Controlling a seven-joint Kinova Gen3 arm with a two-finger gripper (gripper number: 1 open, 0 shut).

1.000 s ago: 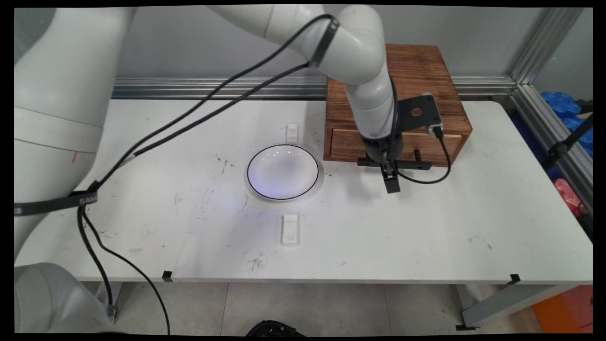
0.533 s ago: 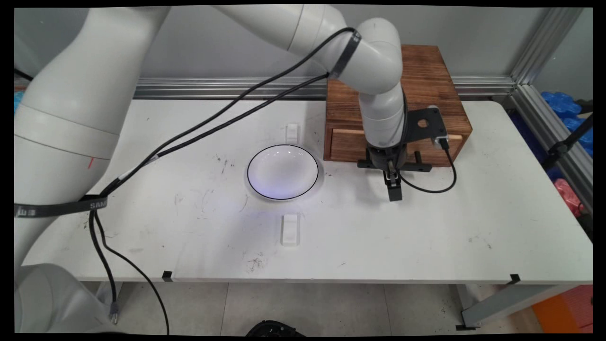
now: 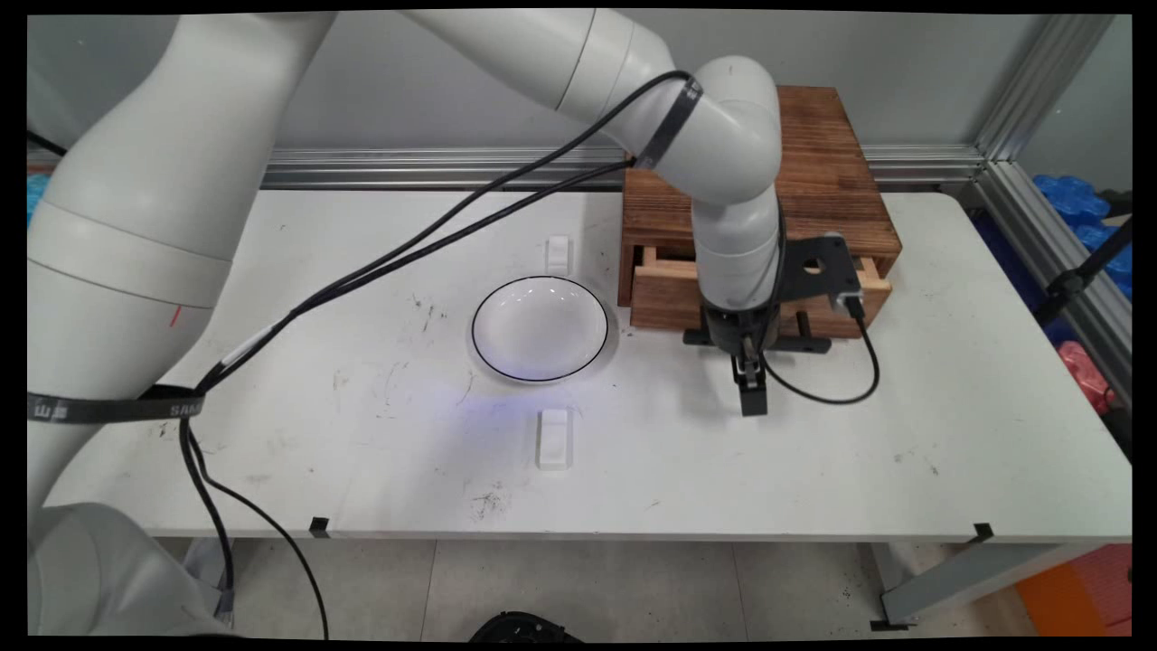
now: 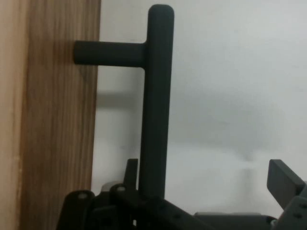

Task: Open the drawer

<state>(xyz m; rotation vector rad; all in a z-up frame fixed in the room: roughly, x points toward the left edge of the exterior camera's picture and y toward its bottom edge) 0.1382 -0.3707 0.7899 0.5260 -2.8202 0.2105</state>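
Note:
A brown wooden box [image 3: 818, 149] stands at the back right of the table. Its drawer [image 3: 667, 300] is pulled partly out toward the near side. My gripper [image 3: 749, 400] points down right in front of the drawer, at its black bar handle [image 3: 807, 344]. In the hand view the handle [image 4: 156, 96] runs up from between my fingers, beside the drawer front [image 4: 48, 120]. The bar lies against one finger [image 4: 132, 167], while the other finger [image 4: 284, 178] stands well apart from it. The gripper [image 4: 207, 173] is open and hooked behind the bar.
A white plate with a black rim [image 3: 540, 327] lies left of the drawer. Two small white blocks [image 3: 558, 254] [image 3: 554, 438] sit behind and in front of the plate. Black cables hang from the arm over the table's left half. An aluminium rail runs along the back wall.
The gripper has moved toward the table's near side with the handle. The drawer, flush with the box a second ago, now sticks out.

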